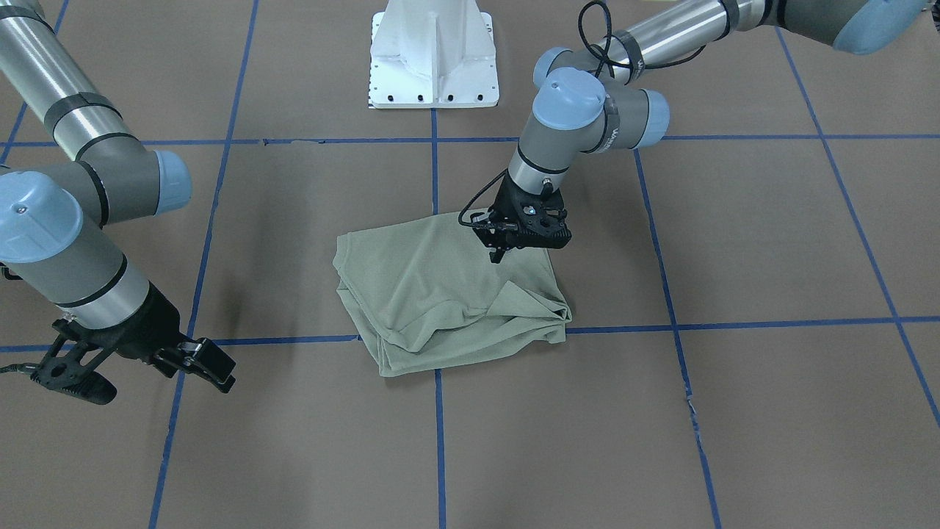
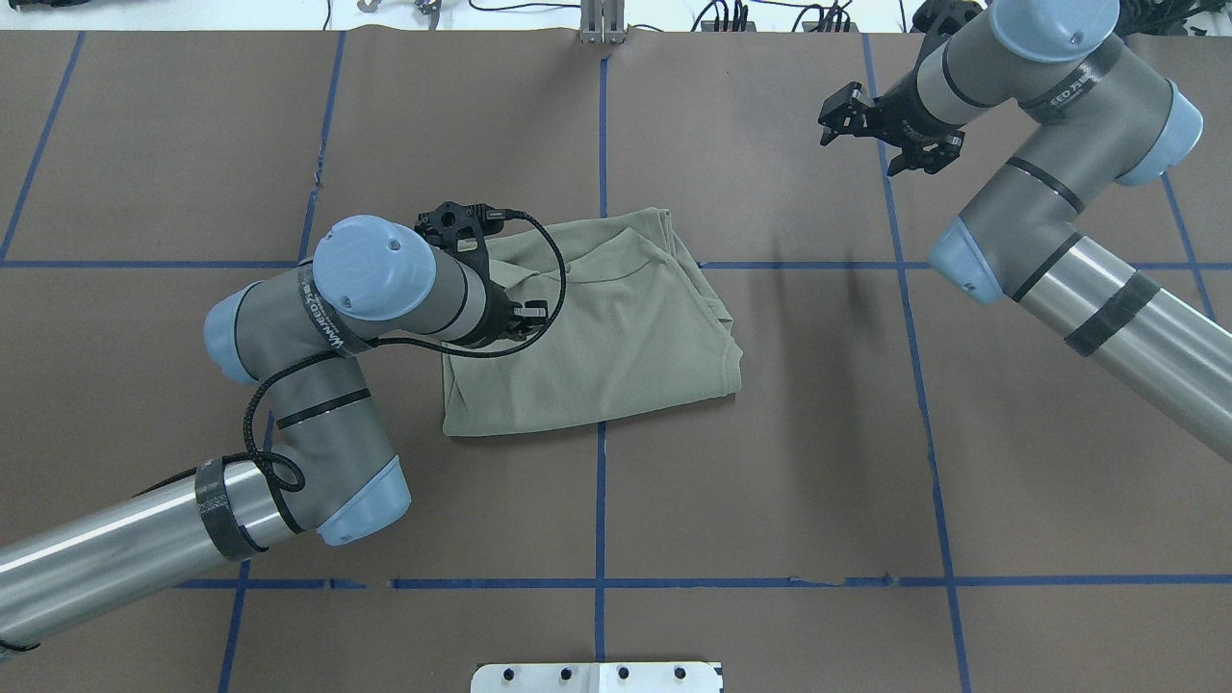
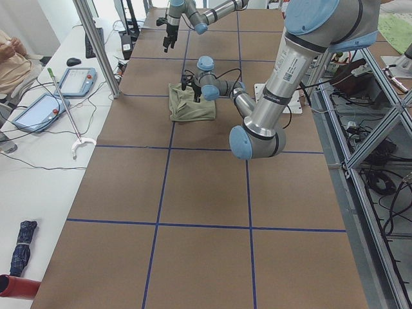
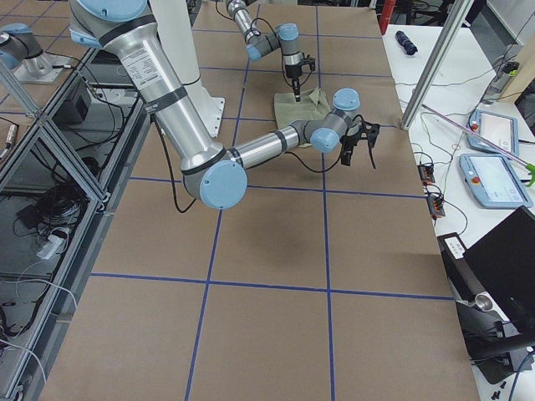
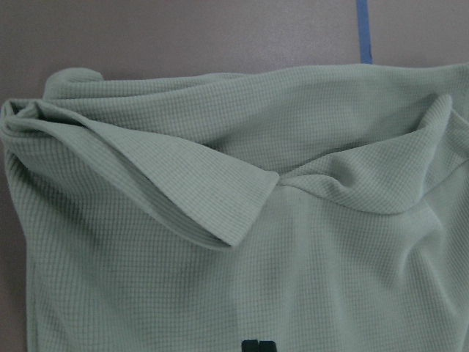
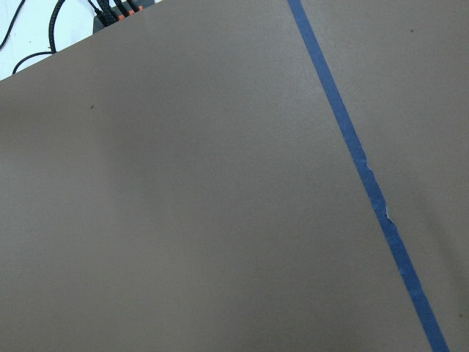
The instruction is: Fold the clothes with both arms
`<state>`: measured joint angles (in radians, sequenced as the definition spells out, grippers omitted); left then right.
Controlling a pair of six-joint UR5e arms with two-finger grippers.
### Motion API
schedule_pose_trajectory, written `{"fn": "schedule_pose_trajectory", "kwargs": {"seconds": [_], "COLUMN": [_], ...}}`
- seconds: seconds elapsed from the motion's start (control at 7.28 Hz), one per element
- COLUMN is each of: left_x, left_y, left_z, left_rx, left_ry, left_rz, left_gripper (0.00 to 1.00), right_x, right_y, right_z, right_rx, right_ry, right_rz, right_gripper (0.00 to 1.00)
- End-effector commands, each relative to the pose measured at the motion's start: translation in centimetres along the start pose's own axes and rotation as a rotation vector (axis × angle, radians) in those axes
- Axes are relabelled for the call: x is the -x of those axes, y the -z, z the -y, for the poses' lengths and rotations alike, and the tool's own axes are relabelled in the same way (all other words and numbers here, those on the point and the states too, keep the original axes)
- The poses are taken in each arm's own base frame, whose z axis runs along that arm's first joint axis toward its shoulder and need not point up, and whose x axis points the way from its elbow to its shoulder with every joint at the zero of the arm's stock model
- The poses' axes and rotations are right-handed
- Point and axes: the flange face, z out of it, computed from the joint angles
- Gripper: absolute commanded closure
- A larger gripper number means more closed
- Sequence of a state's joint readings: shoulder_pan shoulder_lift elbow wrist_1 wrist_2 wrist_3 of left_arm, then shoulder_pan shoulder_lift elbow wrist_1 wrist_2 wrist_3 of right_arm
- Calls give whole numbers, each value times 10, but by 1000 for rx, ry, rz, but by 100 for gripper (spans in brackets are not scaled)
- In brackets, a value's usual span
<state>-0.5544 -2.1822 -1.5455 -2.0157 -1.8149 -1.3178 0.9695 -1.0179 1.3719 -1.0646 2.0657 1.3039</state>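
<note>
The green shirt (image 1: 440, 294) lies folded in a lumpy square at the middle of the worktop (image 1: 734, 411). From the front, the left gripper (image 1: 498, 255) points down, jaws drawn together, tips at the cloth. Overhead, they show just past its wrist. The right gripper (image 1: 163, 386) hangs spread wide, well apart from the shirt. Its own camera shows bare worktop, blue tape (image 6: 366, 183) and cables past the table's edge.

The left tool (image 1: 498, 255) hangs over the folded green shirt (image 1: 433, 294).

Left end effector (image 1: 499, 254) over shirt (image 1: 433, 294)
</note>
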Motion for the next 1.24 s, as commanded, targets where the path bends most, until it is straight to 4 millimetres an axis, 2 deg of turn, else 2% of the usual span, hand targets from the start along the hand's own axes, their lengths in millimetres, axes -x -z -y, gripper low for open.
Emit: {"fn": "schedule_pose_trajectory", "kwargs": {"seconds": [0.0,0.27,0.41,0.55,0.69,0.82,0.96,1.1], "left_x": [8,19,12,6,9,28,52,73], "left_y": [-10,-4,2,-12,-36,-57,-38,-6], "left_z": [11,44,77,99,139,174,212,252], "left_rx": [-14,-79,-114,-123,-162,-195,-236,-269], "left_ry": [10,-17,-4,9,17,-14,-71,-119], "left_rz": [28,47,51,75,56,59,89,103], "left_gripper": [100,100,100,100,100,100,100,100], "right_x": [2,2,5,5,4,6,7,9], "right_y": [2,3,6,5,4,-3,-2,-2], "right_z": [-2,-2,-4,-5,-7,-14,-14,-15], "right_rx": [-1,-1,-2,0,2,8,9,12], "right_ry": [2,2,5,2,3,7,4,6], "right_rz": [5,6,13,11,11,5,7,9], "right_gripper": [0,0,0,0,0,0,0,0]}}
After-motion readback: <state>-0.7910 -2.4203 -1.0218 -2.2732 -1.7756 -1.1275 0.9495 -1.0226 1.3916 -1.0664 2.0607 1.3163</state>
